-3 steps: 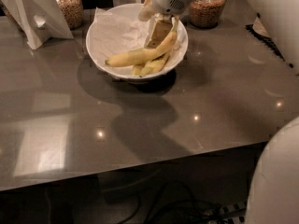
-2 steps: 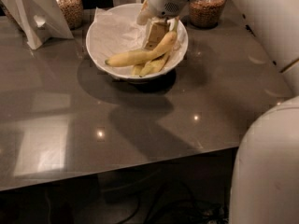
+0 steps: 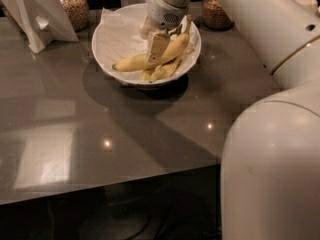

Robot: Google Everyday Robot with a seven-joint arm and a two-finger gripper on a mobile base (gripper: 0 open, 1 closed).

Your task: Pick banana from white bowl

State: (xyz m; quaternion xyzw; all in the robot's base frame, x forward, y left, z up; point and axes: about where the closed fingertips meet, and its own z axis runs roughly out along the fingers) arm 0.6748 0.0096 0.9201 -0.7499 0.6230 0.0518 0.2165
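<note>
— Where is the gripper?

— Your gripper (image 3: 156,47) is down inside the white bowl (image 3: 98,52), at the far middle of the grey table (image 3: 125,134). It hangs from the white arm (image 3: 270,34) that comes in from your upper right.

— And the banana?

— The banana (image 3: 131,62) lies in that bowl on the crumpled white paper (image 3: 120,31). It runs from lower left up to the right rim. The gripper sits right over its middle and hides that part from you.

— Is it clamped on it?

— I cannot tell you whether the gripper is closed on the banana or merely against it; its body blocks that spot.

— Anything else in there?

— Smaller bananas (image 3: 162,73) lie just below the long one, touching it, near the bowl's front edge.

— Around the bowl?

— You have a jar (image 3: 75,6) behind it on the left and another jar (image 3: 216,14) on the right. A white folded stand (image 3: 37,14) is at the far left.
</note>
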